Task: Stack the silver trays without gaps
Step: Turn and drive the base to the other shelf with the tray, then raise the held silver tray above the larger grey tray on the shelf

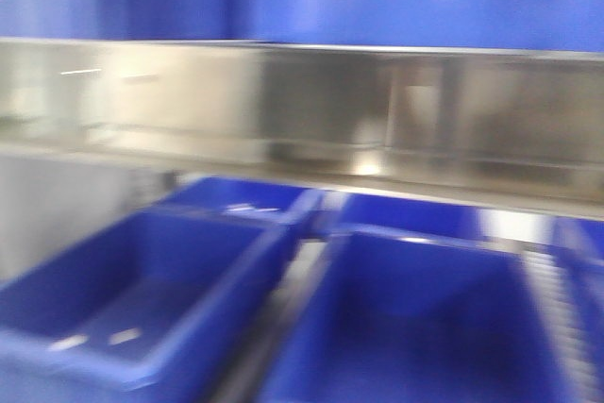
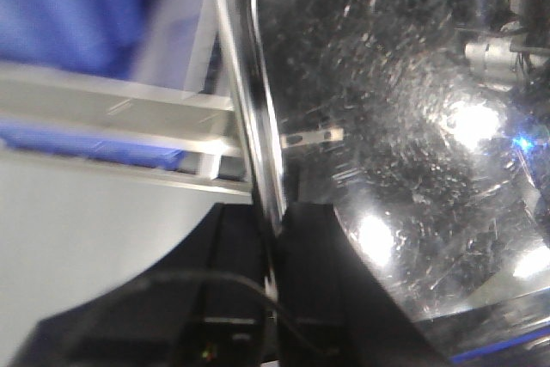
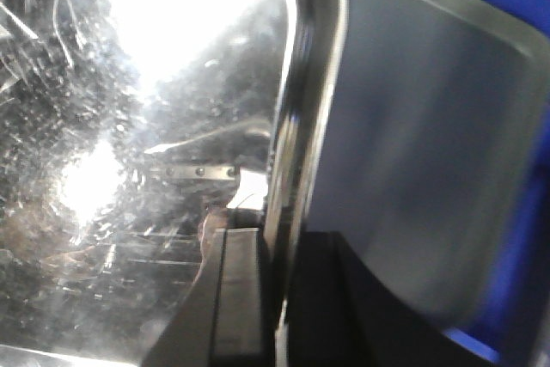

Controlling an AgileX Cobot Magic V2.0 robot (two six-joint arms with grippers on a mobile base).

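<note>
A silver tray (image 2: 404, 126) fills the right of the left wrist view, its scratched inside mirroring lights. My left gripper (image 2: 273, 212) is shut on its thin rim (image 2: 249, 100), one black finger on each side. The right wrist view shows the same kind of shiny tray inside (image 3: 172, 152) at the left, with my right gripper (image 3: 277, 238) shut on its rim (image 3: 301, 83). A second silver tray (image 3: 430, 135), dull grey with a rounded corner, lies beyond it at the right. Neither gripper shows in the blurred front view.
A wide steel band (image 1: 302, 110) crosses the front view, with blue bins (image 1: 142, 299) (image 1: 415, 318) below it and a blue wall behind. An aluminium rail (image 2: 103, 105) and a blue bin (image 2: 77, 15) lie left of the held tray. Blue plastic (image 3: 524, 238) borders the second tray.
</note>
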